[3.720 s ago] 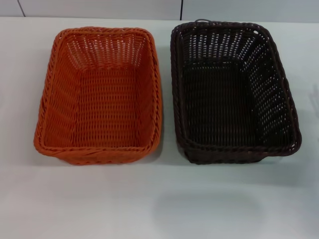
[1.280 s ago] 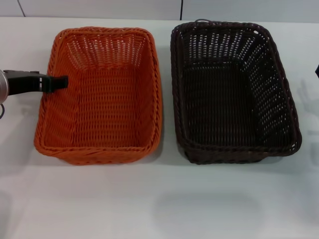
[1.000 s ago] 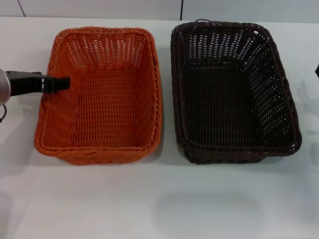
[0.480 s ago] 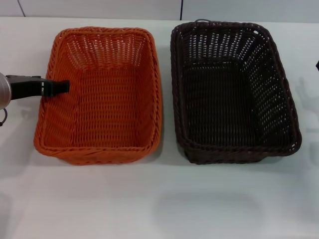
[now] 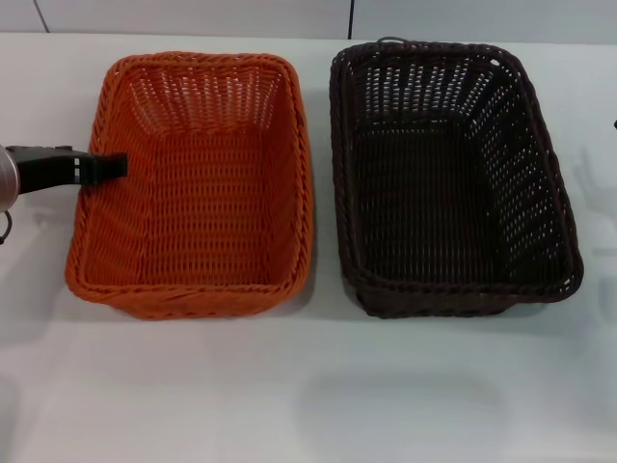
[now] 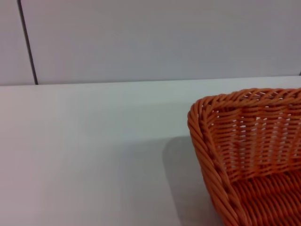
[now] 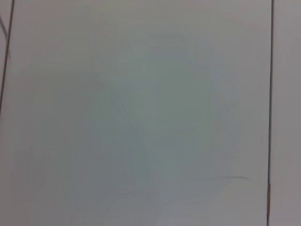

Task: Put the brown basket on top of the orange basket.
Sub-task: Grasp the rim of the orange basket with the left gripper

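The orange basket (image 5: 193, 183) sits on the left of the white table, empty. The brown basket (image 5: 448, 178) sits just to its right, empty, with its small wire loop (image 5: 388, 40) at the far end. The two stand side by side with a narrow gap. My left gripper (image 5: 108, 166) reaches in from the left and sits over the orange basket's left rim. One corner of the orange basket shows in the left wrist view (image 6: 244, 141). My right gripper shows only as a dark sliver (image 5: 614, 123) at the right edge, beside the brown basket.
The white table (image 5: 308, 386) extends in front of both baskets. A pale wall (image 6: 150, 37) stands behind the table's far edge. The right wrist view shows only a plain pale surface with thin dark seams.
My left gripper came in from the left to the orange basket's left rim and has just drawn back slightly. The right arm's sliver at the right edge has shrunk. Both baskets are unmoved.
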